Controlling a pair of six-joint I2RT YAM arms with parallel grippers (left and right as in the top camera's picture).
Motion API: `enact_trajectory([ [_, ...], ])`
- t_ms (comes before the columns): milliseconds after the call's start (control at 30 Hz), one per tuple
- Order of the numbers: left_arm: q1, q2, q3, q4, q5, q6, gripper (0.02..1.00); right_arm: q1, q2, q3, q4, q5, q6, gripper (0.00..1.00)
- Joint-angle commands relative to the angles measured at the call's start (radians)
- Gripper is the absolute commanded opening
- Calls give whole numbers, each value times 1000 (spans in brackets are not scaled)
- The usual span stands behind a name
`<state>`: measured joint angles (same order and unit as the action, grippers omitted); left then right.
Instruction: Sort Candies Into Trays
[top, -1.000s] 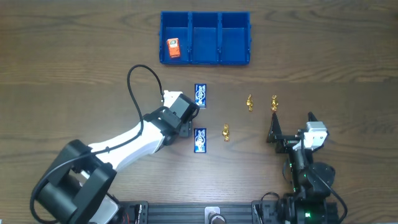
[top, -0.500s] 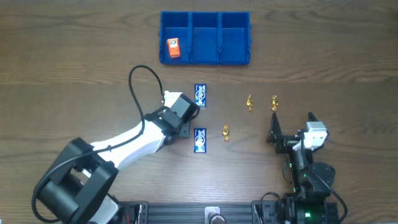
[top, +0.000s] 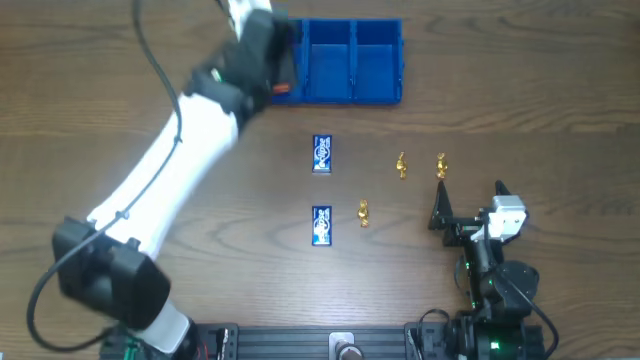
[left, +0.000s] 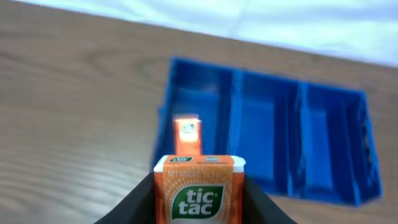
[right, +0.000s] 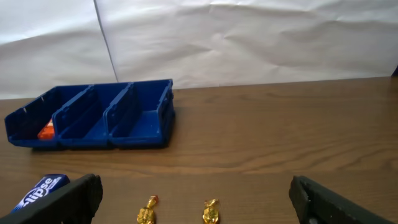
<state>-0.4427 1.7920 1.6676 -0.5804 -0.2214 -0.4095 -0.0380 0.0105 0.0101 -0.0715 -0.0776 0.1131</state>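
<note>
Wooden table (top: 560, 100): left pincer (left: 199, 202) grips labelled orange box (left: 199, 183).

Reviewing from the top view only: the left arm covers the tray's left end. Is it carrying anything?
Observer: Yes. The left wrist view shows an orange candy box upright between the left jaws, which are shut on it.
Operator: Is anything in that covered end compartment?
Observer: A second orange box lies in the end compartment of the blue tray, straight ahead of the held one.
Operator: From above I can't judge the right jaws.
Observer: The right wrist view shows them wide open with nothing between them.
</note>
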Motion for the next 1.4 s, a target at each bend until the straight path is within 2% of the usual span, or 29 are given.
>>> enact_trajectory([
  [33,49,238,232,-69,12,74,264,2,-8,-2,-5,2,-6,1000],
  [167,78,323,260,-57,85,72,275,2,-8,-2,-5,2,-6,1000],
  [667,83,360,259,-15,87,100,325,2,-8,-2,-5,2,-6,1000],
  [733,83,361,259,-11,89,100,428,2,-8,-2,-5,2,-6,1000],
  [867,84,355,259,-4,89,100,772,2,-8,-2,-5,2,-6,1000],
  [967,85,301,249,-10,89,100,794,2,-8,-2,-5,2,-6,1000],
  [1067,84,58,73,97,83,108,801,2,-8,-2,-5,2,-6,1000],
  [1200,84,-360,-320,345,61,201,825,2,-8,-2,-5,2,-6,998],
  [1300,85,-660,-585,438,53,299,877,2,-8,-2,-5,2,-6,1000],
  [1400,127,-1064,-912,505,77,390,1000,2,-8,-2,-5,2,-6,1000],
])
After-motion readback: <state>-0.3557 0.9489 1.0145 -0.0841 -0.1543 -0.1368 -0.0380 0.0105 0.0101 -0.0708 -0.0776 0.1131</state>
